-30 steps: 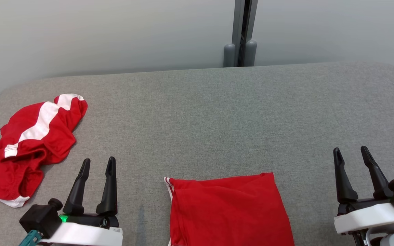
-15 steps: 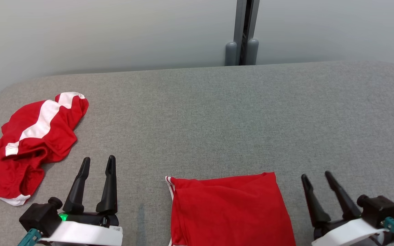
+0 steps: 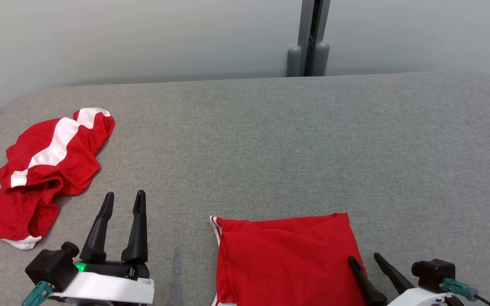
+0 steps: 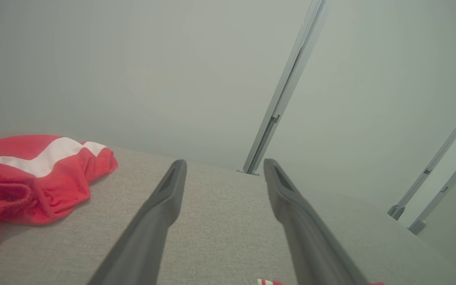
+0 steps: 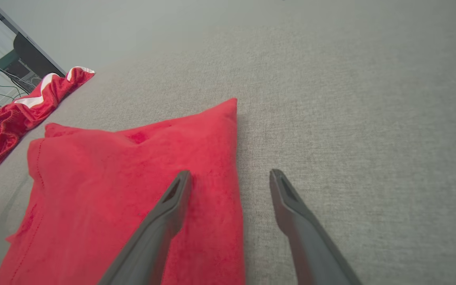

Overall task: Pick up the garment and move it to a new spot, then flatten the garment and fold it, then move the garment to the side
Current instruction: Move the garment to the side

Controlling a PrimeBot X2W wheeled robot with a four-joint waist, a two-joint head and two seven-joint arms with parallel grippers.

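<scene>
A folded red garment (image 3: 283, 255) lies flat at the near middle of the grey table (image 3: 270, 140). My right gripper (image 3: 363, 256) stands open at the garment's right edge. In the right wrist view the right gripper (image 5: 230, 173) straddles that edge: one finger is over the red cloth (image 5: 113, 178), the other over bare table. Whether the fingers touch the cloth I cannot tell. My left gripper (image 3: 124, 193) is open and empty to the left of the garment, fingers pointing away from me. The left wrist view shows the left gripper (image 4: 225, 162) with table beneath.
A crumpled red garment with a white stripe (image 3: 45, 170) lies at the table's left end, also visible as the striped heap (image 4: 26, 174) and the far heap (image 5: 26, 107). A grey post (image 3: 311, 38) stands behind the far edge against a pale wall.
My right gripper has moved left and toward me, from beside the table's right part to the folded garment's right edge. The camera has shifted slightly. The left gripper has stayed put.
</scene>
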